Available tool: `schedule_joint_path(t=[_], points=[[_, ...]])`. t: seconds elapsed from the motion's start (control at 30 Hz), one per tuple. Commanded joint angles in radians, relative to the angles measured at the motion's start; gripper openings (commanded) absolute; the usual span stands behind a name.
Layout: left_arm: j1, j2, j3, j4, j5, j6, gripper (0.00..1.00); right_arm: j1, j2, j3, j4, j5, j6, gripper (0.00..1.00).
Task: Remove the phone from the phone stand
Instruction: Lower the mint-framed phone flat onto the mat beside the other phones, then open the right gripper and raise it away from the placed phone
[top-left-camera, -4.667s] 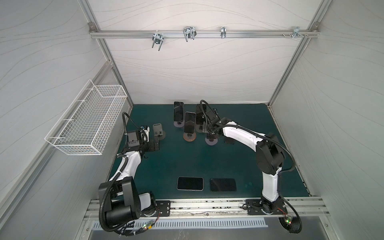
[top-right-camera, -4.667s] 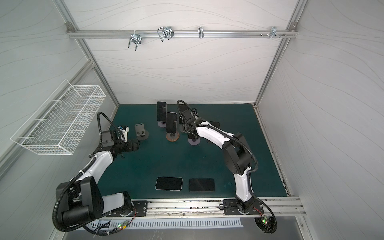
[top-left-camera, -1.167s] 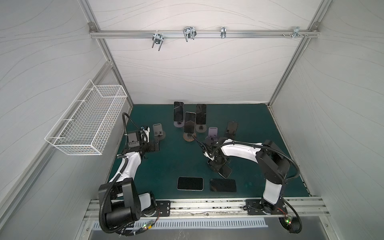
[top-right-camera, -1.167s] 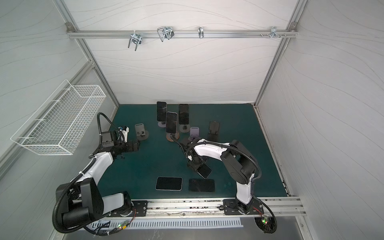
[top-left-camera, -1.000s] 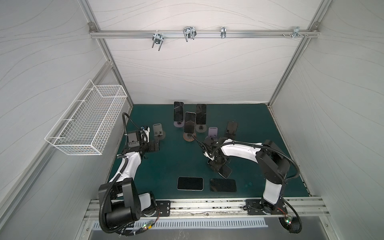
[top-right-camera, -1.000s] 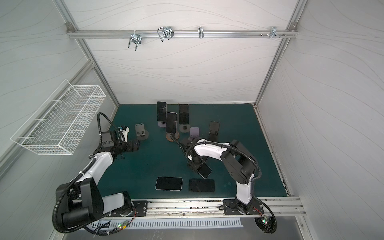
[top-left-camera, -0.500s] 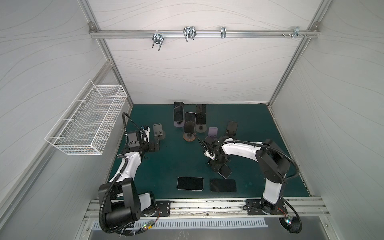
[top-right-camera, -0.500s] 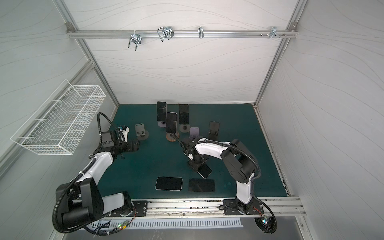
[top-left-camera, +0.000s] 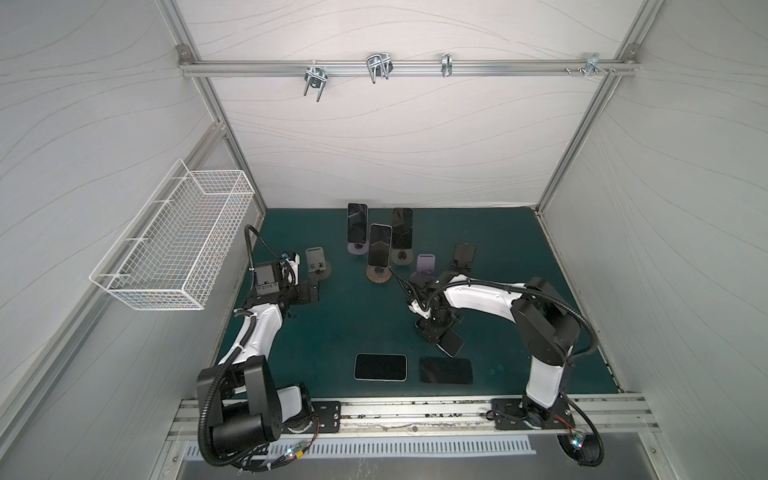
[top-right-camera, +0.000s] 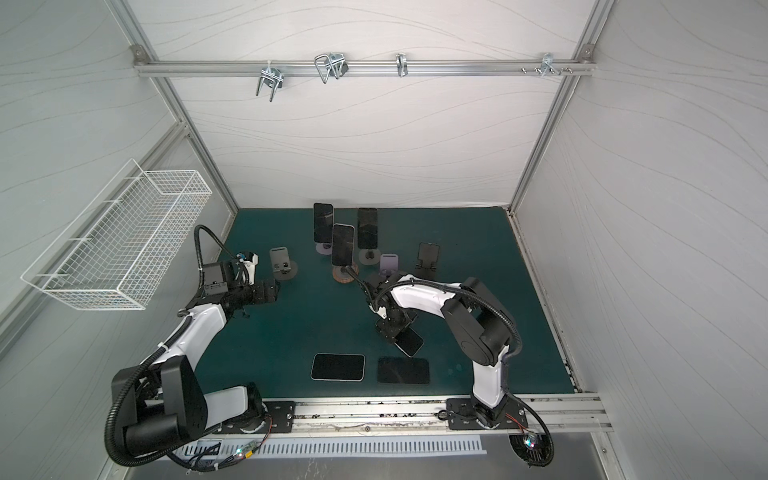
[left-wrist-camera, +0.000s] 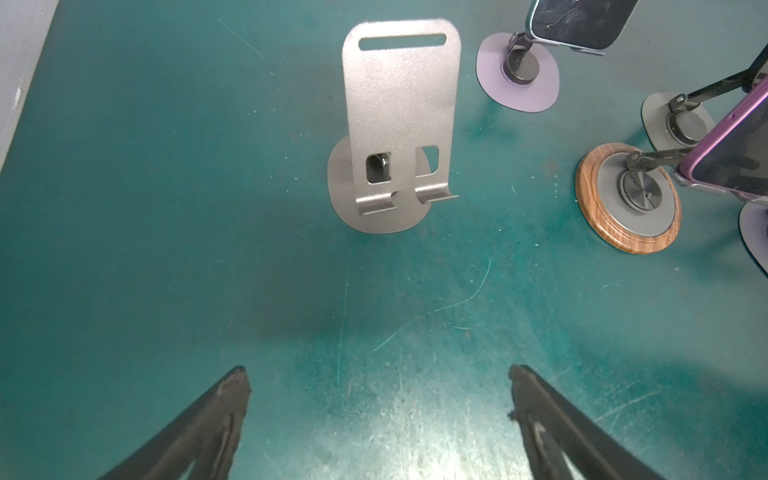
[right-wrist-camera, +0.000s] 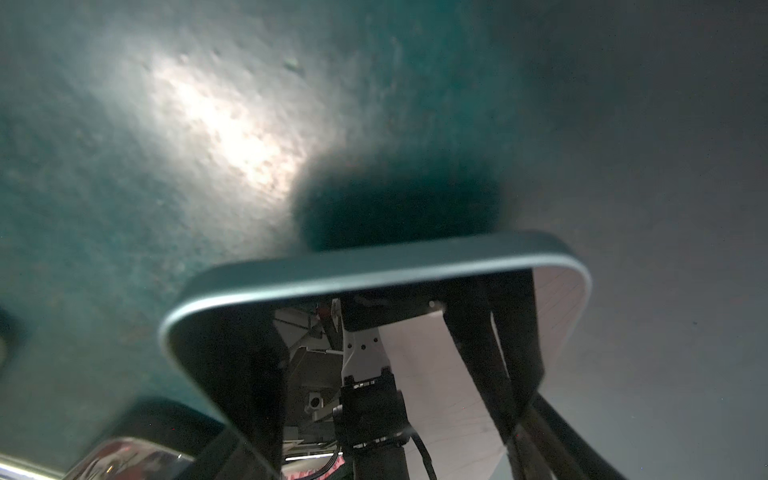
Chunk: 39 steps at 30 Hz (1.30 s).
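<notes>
1. The phone (top-left-camera: 451, 343) sits low over the front part of the green counter (top-left-camera: 353, 320), turned askew, with one end at the right arm and the other pointing toward the front rail.
2. The right fingers (right-wrist-camera: 494, 345) run along both sides of the phone's near end, and its glass between them mirrors the arm. They grip the phone.
3. Just in front of it, a light-rimmed phone (top-left-camera: 380, 367) and a dark phone (top-left-camera: 446, 370) lie flat, side by side.
4. Behind the right arm stand an empty purple stand (top-left-camera: 427, 264) and an empty black stand (top-left-camera: 463, 257). Further back, three upright phones (top-left-camera: 380, 245) rest on stands.
5. The left fingers (left-wrist-camera: 224, 407) are spread wide, gripping nothing, above bare counter, facing an empty grey stand (left-wrist-camera: 399, 124).
6. Any marks on the phones or stands are too small to read.
</notes>
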Motion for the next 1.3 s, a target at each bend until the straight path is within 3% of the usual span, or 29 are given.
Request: schedule_joint_path(t=[0.0,0.73,1.27], points=[[0.005,-0.017,0.004,0.017,0.000,0.012,0.99,-0.005,0.073,-0.044,-0.049,-0.069,-0.018,0.78],[0.005,-0.012,0.008,0.017,0.002,0.012,0.98,-0.014,0.077,-0.033,-0.056,-0.061,-0.016,0.83],[0.005,-0.011,0.009,0.015,0.003,0.014,0.98,-0.018,-0.062,0.010,-0.043,-0.048,0.004,0.91]])
